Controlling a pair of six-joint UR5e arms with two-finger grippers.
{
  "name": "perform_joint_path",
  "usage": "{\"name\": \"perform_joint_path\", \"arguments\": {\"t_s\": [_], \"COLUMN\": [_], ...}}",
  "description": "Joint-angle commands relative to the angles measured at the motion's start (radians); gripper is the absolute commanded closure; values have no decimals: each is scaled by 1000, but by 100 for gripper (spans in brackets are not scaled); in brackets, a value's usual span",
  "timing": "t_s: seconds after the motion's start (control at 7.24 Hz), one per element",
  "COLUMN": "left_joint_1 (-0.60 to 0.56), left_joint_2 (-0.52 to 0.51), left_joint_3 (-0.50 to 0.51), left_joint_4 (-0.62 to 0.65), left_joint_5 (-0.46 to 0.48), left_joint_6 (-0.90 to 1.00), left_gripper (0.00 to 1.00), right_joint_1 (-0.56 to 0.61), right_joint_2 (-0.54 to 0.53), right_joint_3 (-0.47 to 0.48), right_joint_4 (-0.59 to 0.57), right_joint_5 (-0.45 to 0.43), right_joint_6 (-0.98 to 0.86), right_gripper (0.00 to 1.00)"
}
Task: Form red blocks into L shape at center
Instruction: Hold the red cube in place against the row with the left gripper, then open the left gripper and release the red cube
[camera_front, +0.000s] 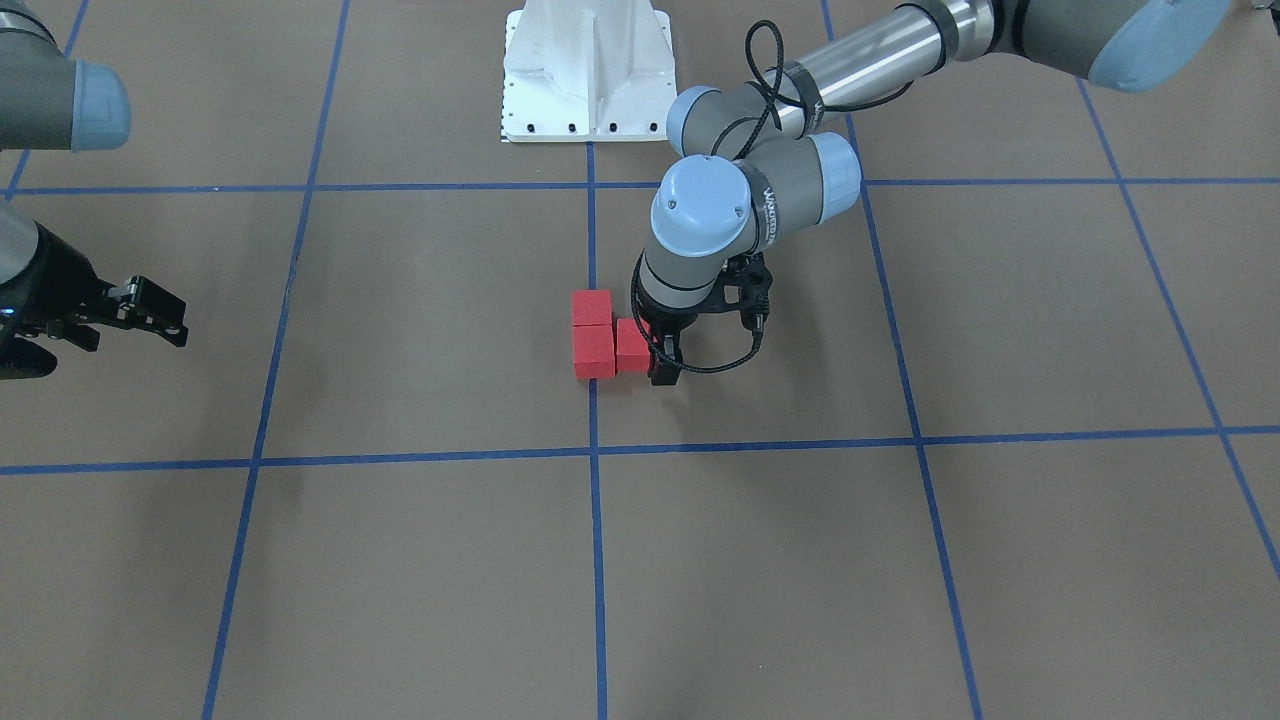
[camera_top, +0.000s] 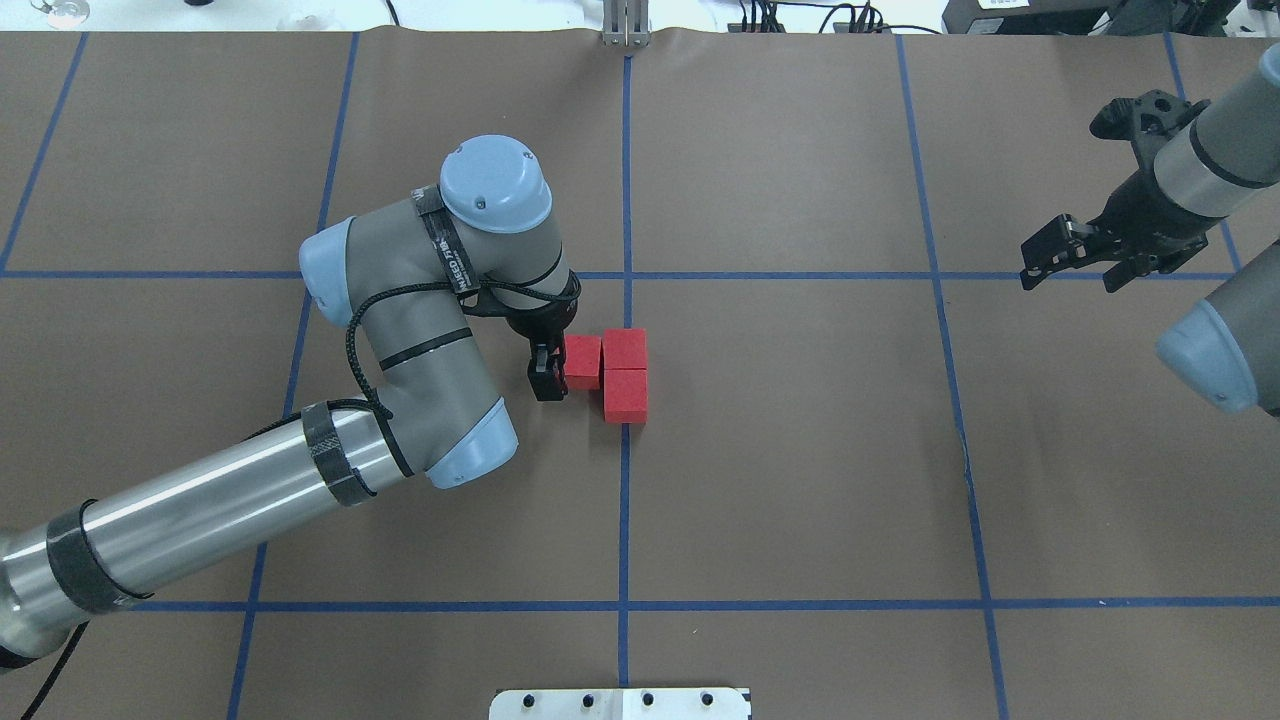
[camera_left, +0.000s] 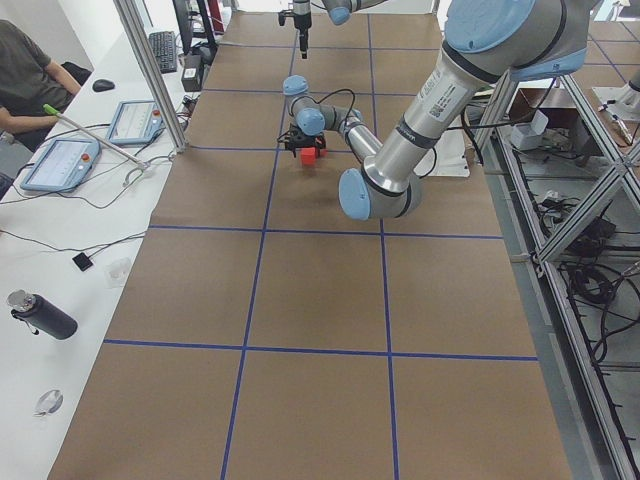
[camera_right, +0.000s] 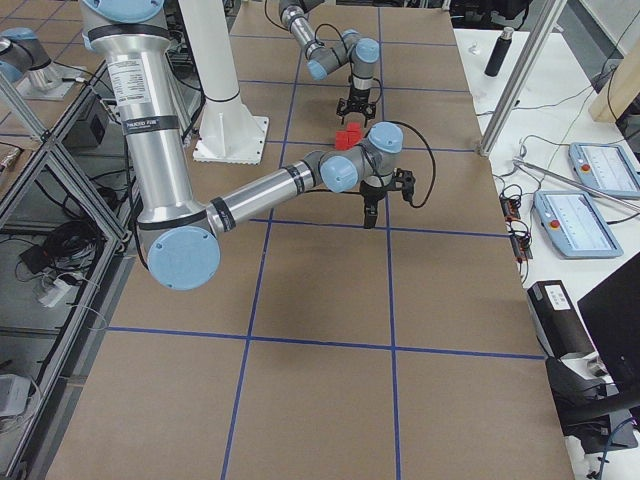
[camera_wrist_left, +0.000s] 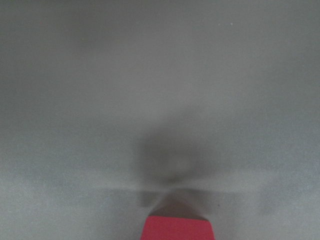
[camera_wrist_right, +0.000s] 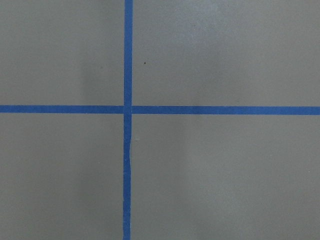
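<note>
Three small matte red cubes (camera_top: 625, 395) abut as an L; left end effector (camera_top: 549, 376), wide open, is beside the left cube.

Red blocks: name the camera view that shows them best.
Overhead exterior view: all three red blocks show from above, their L on the middle blue line plain. The front-facing view shows them, the left gripper beside one. The side views show them small and far, the left wrist view one block's edge, the right wrist view none.
</note>
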Motion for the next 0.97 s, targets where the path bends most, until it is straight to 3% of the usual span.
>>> {"name": "perform_joint_path", "arguments": {"t_s": [0.0, 0.83], "left_joint_1": [-7, 22], "left_joint_2": [12, 55], "left_joint_3": [-31, -62], "left_joint_4": [7, 10], "left_joint_5": [-3, -1], "left_joint_6": [2, 1], "left_gripper": [0, 0], "right_joint_1": [0, 0], "right_joint_2": [0, 0], "right_joint_3": [1, 11], "right_joint_4": [0, 0], "right_joint_5": [0, 0], "right_joint_6": [0, 5], "right_gripper": [0, 0]}}
